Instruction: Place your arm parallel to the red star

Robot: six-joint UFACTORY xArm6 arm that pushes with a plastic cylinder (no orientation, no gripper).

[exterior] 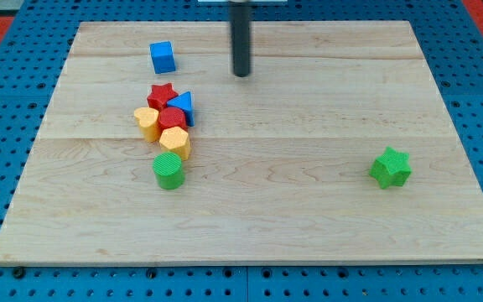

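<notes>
The red star (162, 93) lies at the top of a tight cluster left of the board's middle. My tip (241, 74) is the lower end of a dark rod coming down from the view's top. It stands to the right of the red star and slightly above it, well apart from it and touching no block.
The cluster also holds a blue triangular block (183, 106), a red round block (172, 119), a yellow block (147, 122), another yellow block (175, 142) and a green cylinder (168, 170). A blue cube (163, 57) sits at the upper left. A green star (390, 167) sits at the right.
</notes>
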